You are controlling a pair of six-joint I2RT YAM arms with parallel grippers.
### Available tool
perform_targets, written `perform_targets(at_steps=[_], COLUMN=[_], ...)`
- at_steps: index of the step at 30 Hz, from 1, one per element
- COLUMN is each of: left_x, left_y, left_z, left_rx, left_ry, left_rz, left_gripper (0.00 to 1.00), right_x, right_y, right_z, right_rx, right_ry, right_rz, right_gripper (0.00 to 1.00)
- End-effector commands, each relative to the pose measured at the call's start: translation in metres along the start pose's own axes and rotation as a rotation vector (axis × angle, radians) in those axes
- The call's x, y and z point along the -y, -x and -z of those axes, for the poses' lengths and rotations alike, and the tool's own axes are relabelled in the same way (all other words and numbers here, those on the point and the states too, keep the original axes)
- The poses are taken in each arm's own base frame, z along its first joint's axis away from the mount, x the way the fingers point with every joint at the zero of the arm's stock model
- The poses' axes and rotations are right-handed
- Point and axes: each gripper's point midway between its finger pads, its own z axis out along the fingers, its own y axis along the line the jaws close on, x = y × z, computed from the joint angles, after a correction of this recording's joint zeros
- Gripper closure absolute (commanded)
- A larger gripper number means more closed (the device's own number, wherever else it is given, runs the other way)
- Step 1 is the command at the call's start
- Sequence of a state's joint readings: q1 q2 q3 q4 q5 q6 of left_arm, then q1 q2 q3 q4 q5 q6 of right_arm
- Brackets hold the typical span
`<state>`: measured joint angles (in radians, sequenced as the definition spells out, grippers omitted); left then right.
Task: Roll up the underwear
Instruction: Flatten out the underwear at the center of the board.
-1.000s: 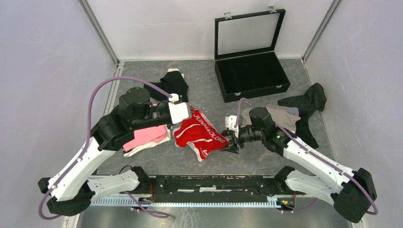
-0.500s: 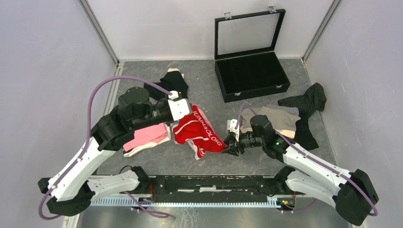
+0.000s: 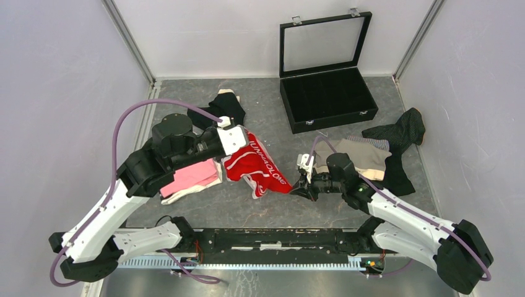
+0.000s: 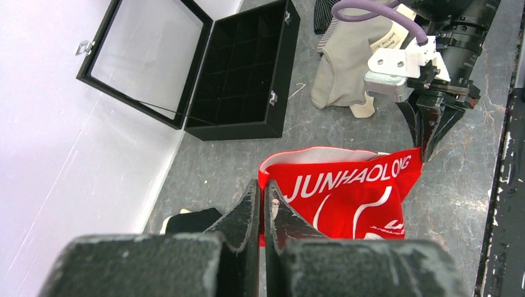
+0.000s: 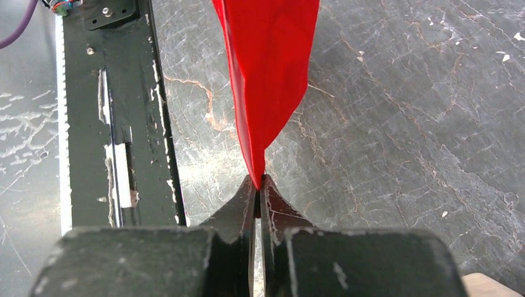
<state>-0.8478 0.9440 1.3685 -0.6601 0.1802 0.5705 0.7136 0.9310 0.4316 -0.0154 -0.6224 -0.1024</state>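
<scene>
Over the last second our right gripper (image 3: pixel 297 189) has gone from standing wide beside the red underwear (image 3: pixel 259 168) to pinching the right end of its waistband. In the right wrist view the jaws press flat on a fold of red cloth. Our left gripper (image 4: pixel 261 189) stays clamped on the waistband's left end, as before. The garment has been drawn a little up and to the left. It now hangs stretched between the two grippers over the middle of the table (image 3: pixel 247 210), between the pink piece (image 3: pixel 192 178) on the left and the beige one (image 3: pixel 362 156) on the right. We judge both ends secured, so the cloth can next be spread flat for rolling
</scene>
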Motion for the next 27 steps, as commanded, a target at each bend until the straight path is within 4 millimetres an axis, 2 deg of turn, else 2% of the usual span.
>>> perform_targets(at_steps=[1, 3, 7, 10, 12, 17, 27], left_x=[-0.019, -0.018, -0.017, -0.016, -0.016, -0.015, -0.014], left_y=[0.024, 0.024, 0.024, 0.023, 0.023, 0.024, 0.022], left_z=[0.011, 0.012, 0.011, 0.01, 0.01, 0.011, 0.011], left_rx=[0.077, 0.08, 0.08, 0.08, 0.081, 0.084, 0.08], left_ry=[0.081, 0.08, 0.076, 0.072, 0.07, 0.066, 0.064], left_rz=[-0.011, -0.012, -0.017, -0.017, -0.018, -0.019, -0.02], left_gripper=[0.98, 0.98, 0.98, 0.98, 0.98, 0.98, 0.98], right_x=[0.007, 0.007, 0.006, 0.0, -0.004, -0.016, -0.032], right_y=[0.01, 0.013, 0.025, 0.037, 0.043, 0.061, 0.066], right_z=[-0.001, 0.001, 0.007, 0.011, 0.014, 0.017, 0.021], right_rx=[0.034, 0.042, 0.07, 0.105, 0.127, 0.176, 0.227], right_ry=[-0.042, -0.047, -0.058, -0.034, -0.019, 0.043, 0.123], right_rz=[0.008, 0.019, 0.061, 0.092, 0.107, 0.156, 0.211], right_gripper=[0.93, 0.81, 0.76, 0.58, 0.52, 0.48, 0.43])
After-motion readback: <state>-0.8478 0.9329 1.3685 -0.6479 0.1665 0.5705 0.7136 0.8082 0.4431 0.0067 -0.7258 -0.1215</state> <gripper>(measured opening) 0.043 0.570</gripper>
